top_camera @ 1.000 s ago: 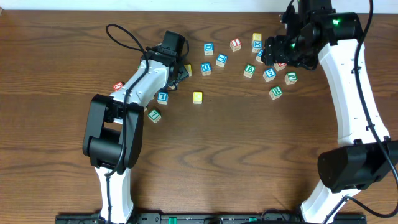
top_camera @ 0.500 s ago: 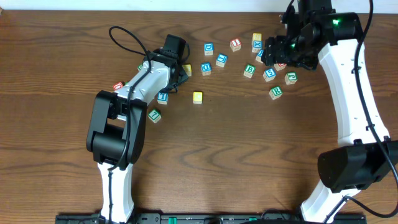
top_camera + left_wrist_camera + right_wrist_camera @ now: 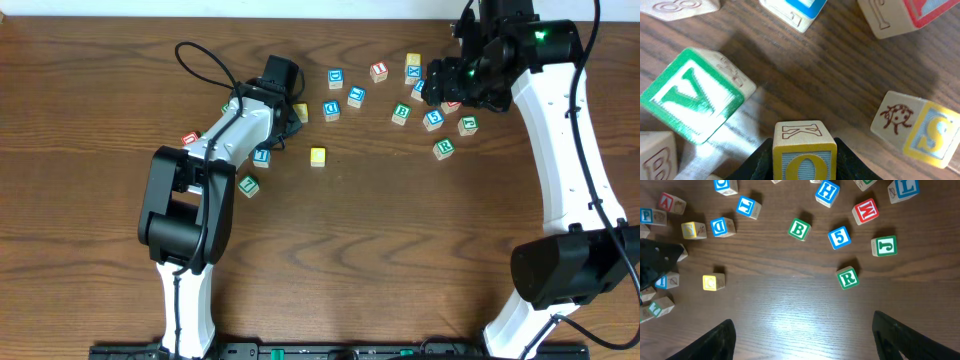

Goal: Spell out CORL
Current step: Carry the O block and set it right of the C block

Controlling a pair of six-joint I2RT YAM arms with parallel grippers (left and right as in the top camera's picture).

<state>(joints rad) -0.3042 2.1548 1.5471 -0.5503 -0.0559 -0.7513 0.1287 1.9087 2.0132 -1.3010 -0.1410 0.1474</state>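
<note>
My left gripper (image 3: 802, 150) is shut on a yellow-edged cube with a yellow O (image 3: 803, 134), low on the table; both black fingers press its sides. From overhead the left gripper (image 3: 288, 112) covers that cube. A yellow-topped cube (image 3: 318, 156) sits alone in front of it, also showing in the right wrist view as the yellow-topped cube (image 3: 713, 282). The green R cube (image 3: 847, 277) lies at the right, the blue L cube (image 3: 903, 189) at the far top right. My right gripper (image 3: 802, 330) hangs open, high over bare wood.
Loose letter cubes surround the left gripper: a green V cube (image 3: 692, 95), a yellow S cube (image 3: 915, 127) and others at the frame's top. More cubes, B (image 3: 799, 229), 5 (image 3: 840, 237), J (image 3: 884, 246) and M (image 3: 865, 211), lie under the right arm (image 3: 560, 130).
The left gripper's jaws have narrowed onto the O cube, and the left arm shifted slightly. The right arm has stayed still.
</note>
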